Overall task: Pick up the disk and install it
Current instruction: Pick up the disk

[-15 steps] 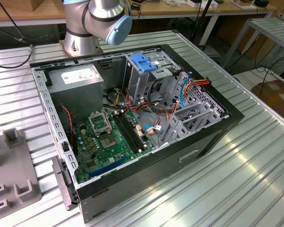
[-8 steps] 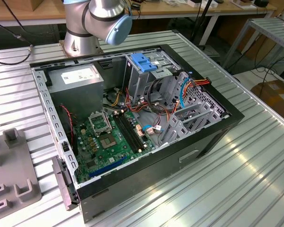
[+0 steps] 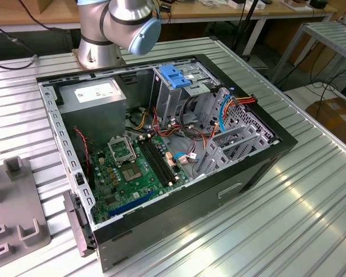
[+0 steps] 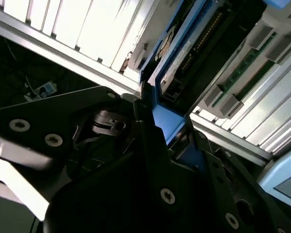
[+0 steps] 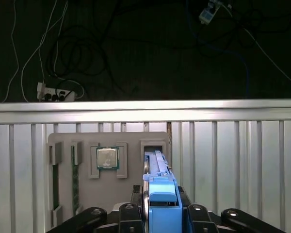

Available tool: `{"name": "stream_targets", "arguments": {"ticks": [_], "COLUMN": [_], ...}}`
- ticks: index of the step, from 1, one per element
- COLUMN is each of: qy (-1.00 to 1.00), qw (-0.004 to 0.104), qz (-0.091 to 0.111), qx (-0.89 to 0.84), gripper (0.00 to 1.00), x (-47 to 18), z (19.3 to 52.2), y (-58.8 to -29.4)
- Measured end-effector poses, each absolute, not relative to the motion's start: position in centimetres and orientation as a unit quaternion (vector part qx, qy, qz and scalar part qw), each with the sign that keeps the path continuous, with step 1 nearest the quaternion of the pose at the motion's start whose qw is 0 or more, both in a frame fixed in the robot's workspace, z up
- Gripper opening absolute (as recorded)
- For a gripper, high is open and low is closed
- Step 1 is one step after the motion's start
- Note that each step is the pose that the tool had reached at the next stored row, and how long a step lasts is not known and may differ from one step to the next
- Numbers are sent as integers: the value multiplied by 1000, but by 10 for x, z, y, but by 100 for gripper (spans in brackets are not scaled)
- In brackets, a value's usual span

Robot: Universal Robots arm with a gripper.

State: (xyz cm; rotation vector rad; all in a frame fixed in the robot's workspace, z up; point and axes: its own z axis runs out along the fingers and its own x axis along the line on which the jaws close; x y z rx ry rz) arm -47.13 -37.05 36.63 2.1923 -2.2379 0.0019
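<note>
The disk (image 5: 155, 166) stands on edge in a slot of a grey holder plate (image 5: 92, 194). It is black, with bright blue side rails and a blue end tab. My gripper (image 5: 162, 213) is right at that tab, one black finger (image 5: 128, 216) on each side and pressed against it. In the second wrist view the disk (image 4: 177, 63) runs away from the gripper (image 4: 167, 127), and its blue tab sits between the closed fingers. The open computer case (image 3: 265, 161) lies on the slatted metal table, with its grey drive cage and light-blue latch (image 3: 176, 75) near the arm's base.
On the holder plate, a processor chip (image 5: 107, 158) and a green memory stick (image 5: 75, 177) lie beside the disk's slot. Part of the grey holder (image 3: 17, 213) shows at the exterior view's left. The motherboard (image 3: 132, 167) and loose cables (image 3: 190, 124) lie inside the case.
</note>
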Motion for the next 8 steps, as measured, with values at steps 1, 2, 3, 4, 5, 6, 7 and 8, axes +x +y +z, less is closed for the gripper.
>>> {"name": "stream_targets", "arguments": {"ticks": [1, 2, 3, 4, 5, 6, 7, 8], "qy": [-714, -714, -714, -714, -714, -714, -714, -714], "qw": [4, 4, 4, 4, 4, 4, 4, 3], "qz": [1, 1, 1, 1, 1, 1, 1, 1], "qx": [700, 700, 700, 700, 700, 700, 700, 700], "gripper": [37, 37, 37, 37, 37, 37, 37, 37], "x": [-471, -471, -471, -471, -471, -471, -471, -471], "z": [371, 385, 392, 396, 402, 411, 417, 425], "y": [-371, -371, -371, -371, -371, -371, -371, -371]}}
